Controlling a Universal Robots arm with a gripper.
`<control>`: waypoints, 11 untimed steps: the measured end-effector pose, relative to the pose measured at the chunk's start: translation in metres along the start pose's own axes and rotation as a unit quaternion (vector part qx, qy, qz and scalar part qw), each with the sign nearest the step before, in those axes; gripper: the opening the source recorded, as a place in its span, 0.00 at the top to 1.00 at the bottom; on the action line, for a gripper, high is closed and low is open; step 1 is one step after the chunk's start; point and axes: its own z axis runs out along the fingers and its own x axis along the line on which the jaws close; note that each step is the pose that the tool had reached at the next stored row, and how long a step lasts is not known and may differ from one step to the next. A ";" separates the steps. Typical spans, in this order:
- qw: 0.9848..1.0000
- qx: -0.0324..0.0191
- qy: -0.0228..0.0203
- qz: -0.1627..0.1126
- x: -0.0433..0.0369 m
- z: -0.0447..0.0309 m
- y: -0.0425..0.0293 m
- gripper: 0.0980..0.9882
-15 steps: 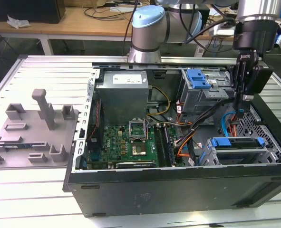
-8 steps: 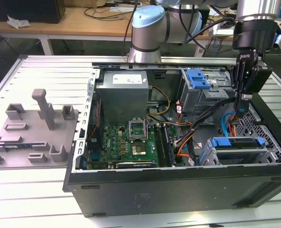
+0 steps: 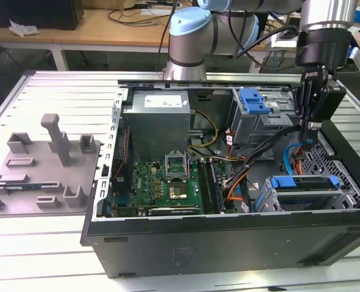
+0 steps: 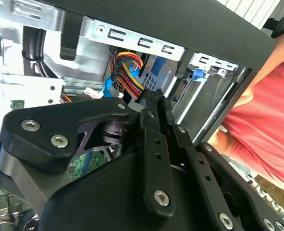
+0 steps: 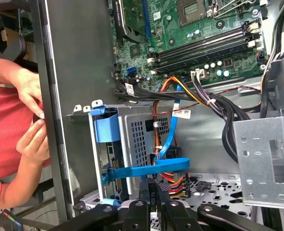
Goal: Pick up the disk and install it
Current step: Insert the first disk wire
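Under the hand (image 3: 306,145), coloured cables (image 3: 298,162).

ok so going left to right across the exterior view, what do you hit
grey fixture with upright posts → silver power supply box → drive cage with the blue latch → claw, hanging inside the open computer case

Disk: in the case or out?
In. The disk lies low in the computer case, blue bracket around it; the gripper hangs above it, holding a blue cable.
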 end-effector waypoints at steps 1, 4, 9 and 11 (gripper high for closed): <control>1.000 0.000 0.000 -0.001 -0.0008 -0.0002 0.0001 0.89; 1.000 0.001 0.002 -0.002 -0.0021 0.0006 0.0002 0.90; 1.000 0.003 0.003 -0.003 -0.0030 0.0021 0.0003 0.93; 1.000 0.003 0.003 -0.003 -0.0031 0.0024 0.0003 0.93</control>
